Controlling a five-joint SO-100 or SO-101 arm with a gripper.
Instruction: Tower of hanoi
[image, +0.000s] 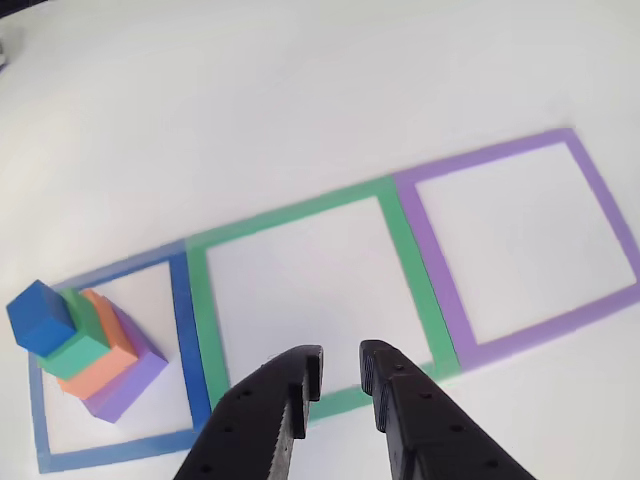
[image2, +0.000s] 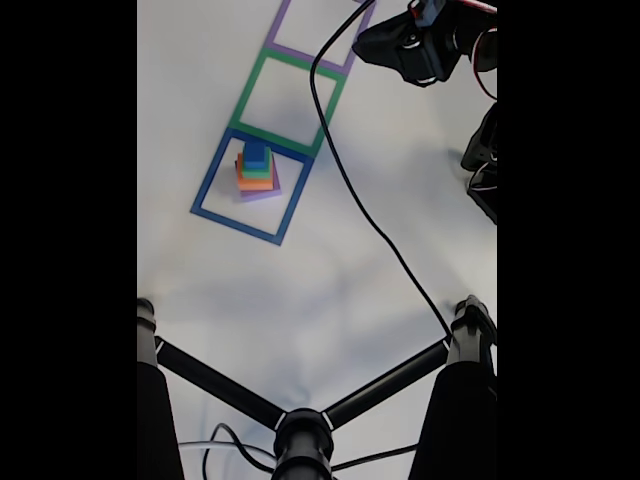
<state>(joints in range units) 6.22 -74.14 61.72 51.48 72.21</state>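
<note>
Fingers (image: 341, 372) slightly parted – empty – well apart from stacked tower of hanoi (image: 85, 350).

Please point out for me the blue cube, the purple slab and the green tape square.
blue cube (image: 38, 318): other view, its front face.
purple slab (image: 128, 392): other view, its lower side face.
green tape square (image: 405, 262): other view, its right strip.

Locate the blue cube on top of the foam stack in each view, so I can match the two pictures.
Other view: the blue cube sits at the far left, lower half, topping the stack.
Fixed view: it lies left of centre in the upper part, again on top.
Shared landmark: the blue tape square surrounding the stack.
</note>
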